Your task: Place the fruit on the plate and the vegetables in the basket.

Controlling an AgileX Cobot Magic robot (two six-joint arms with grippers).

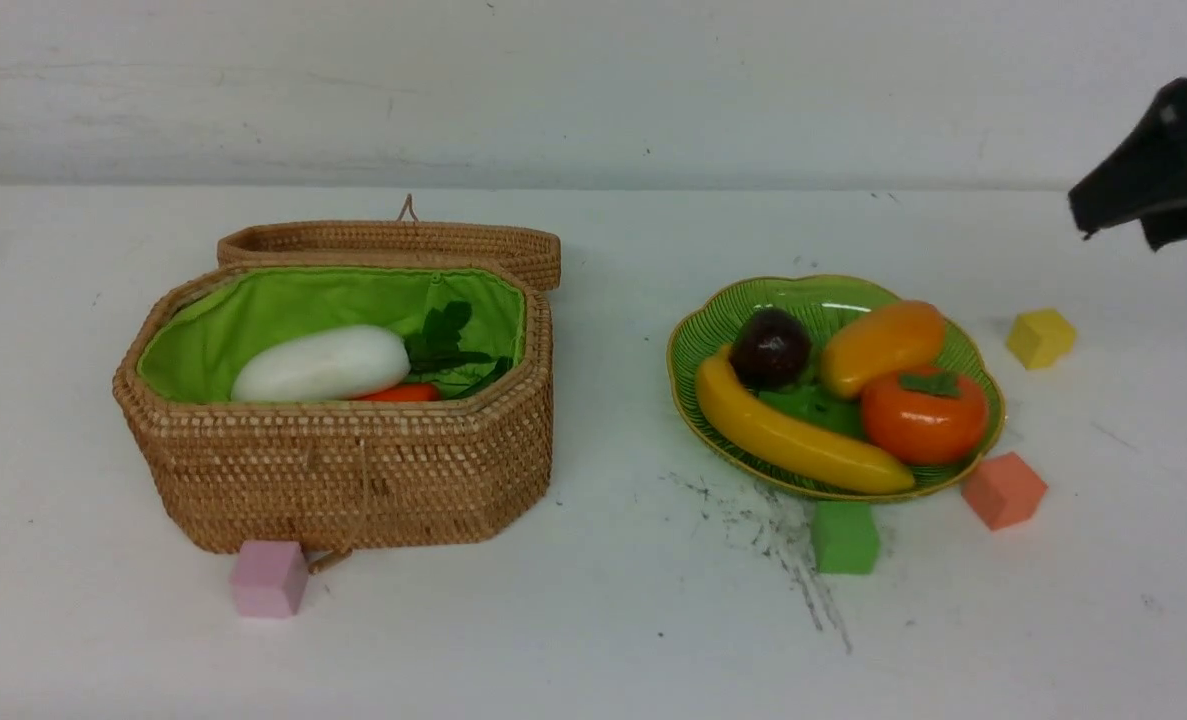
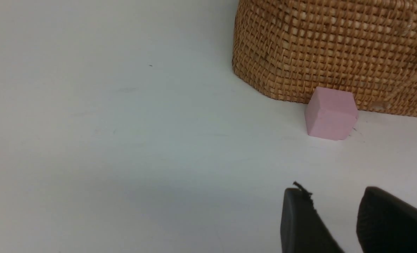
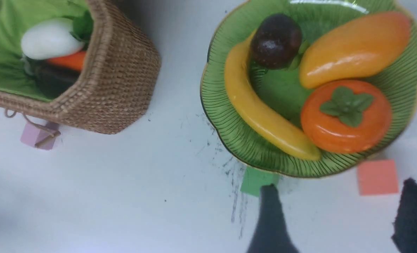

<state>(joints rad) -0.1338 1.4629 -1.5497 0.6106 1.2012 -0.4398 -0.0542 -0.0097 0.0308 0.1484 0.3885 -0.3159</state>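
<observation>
Two sets of fingers: both spread, both empty.
Right fingers (image 3: 338,218): dark, wide apart, raised above the counter (image 1: 593,620), off to the right of the plate.
Left fingers (image 2: 334,218): black, a clear gap between them, low over bare counter, near the pink cube (image 2: 330,114).
Plate (image 1: 713,330): wide shallow green glass, ribbed, scalloped edge, thin gold rim; on the counter's right half.
Banana (image 1: 788,432): long, glossy yellow, curved along the plate's near-left side.
Dark fruit (image 1: 771,346): small, round, purple-brown, touching the banana's far end.
Mango (image 1: 881,345): orange-yellow, oblong, at the plate's far side.
Persimmon (image 1: 923,415): round, orange, green leaf cap, on the plate's right side, just beside the mango.
Basket (image 1: 353,470): tan woven wicker, eight-sided, bright green lining, lid (image 1: 393,243) laid back behind; on the left half.
Radish (image 1: 321,364): fat, white, green leaves, inside the basket.
Pepper (image 1: 400,393): red-orange, only a sliver visible beside the radish.
Dark shape under the radish (image 3: 53,82): too shadowed to name.
Cubes: pink against the basket's near wall; green (image 1: 844,537) and salmon (image 1: 1004,489) at the plate's near edge; yellow (image 1: 1040,337) off to its right.
</observation>
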